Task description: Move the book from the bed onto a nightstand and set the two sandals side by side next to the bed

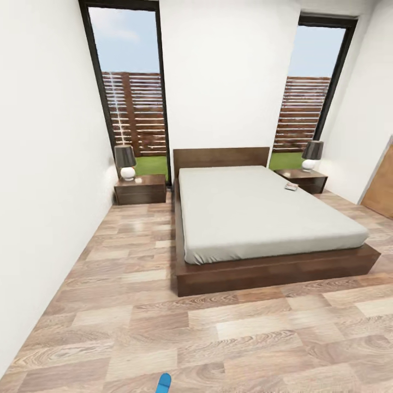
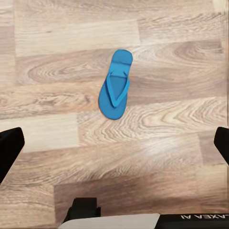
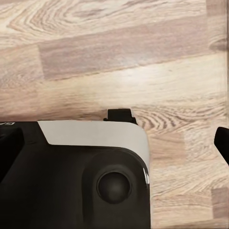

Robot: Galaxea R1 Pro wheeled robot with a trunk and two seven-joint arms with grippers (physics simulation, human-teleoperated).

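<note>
Head view: bed (image 1: 262, 218) dead ahead across the plank floor (image 1: 164, 327), book (image 1: 291, 186) lying flat near the mattress's far right edge, just beside the right nightstand (image 1: 302, 179); second nightstand (image 1: 140, 189) at the bed's other side. One blue sandal (image 1: 164, 383) barely peeking in at the bottom edge, close to the robot's base.

Left wrist view: same or another sandal (image 2: 115, 84) flat on the floor, strap side up, ahead of the left gripper (image 2: 114, 143) and centred between its dark fingertips (image 2: 9, 148), well short of contact. Jaws spread wide, nothing held. Long axis running roughly along the gripper's reach, slightly slanted, narrower end farther away.

Right wrist view: floor and robot body; right gripper state impossible to tell.

Step, by judgement: sandal pickup not yet begun. Next: lowering the left gripper and closing across the sole's width.
</note>
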